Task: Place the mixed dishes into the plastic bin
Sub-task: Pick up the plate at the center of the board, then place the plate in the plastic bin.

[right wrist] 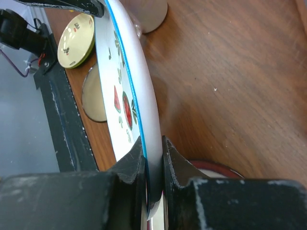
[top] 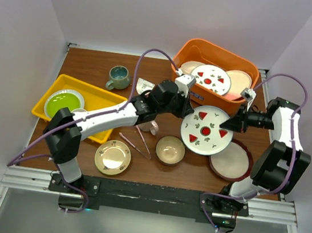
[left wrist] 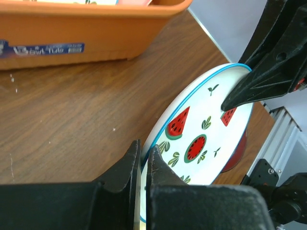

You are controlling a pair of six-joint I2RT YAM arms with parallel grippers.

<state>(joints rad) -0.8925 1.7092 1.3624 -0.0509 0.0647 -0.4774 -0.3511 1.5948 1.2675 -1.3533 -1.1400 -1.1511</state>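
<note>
Orange rectangular plastic bin (top: 183,52) at far right; white watermelon-print ceramic plate (top: 206,130) before it, tilted, pinched between left gripper (top: 187,107) at its left rim and right gripper (top: 224,125) at its right rim; brown-rimmed round ceramic plate (top: 234,162) partly under it, nearer right; bronze ceramic bowl (top: 170,150) nearer left; shallow yellow plastic tray (top: 99,98) far left, lime-green round plate (top: 64,103) in it.

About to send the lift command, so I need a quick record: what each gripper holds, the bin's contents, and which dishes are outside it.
left gripper: shut on watermelon plate, left rim
right gripper: shut on same plate, right rim
plate position: raised off table, in front of bin
bin contents: second watermelon plate, pale plates partly hidden beside it
on table: teal mug, bronze bowl, brown-rimmed plate, small cream plate
in yellow tray: green plate
</note>
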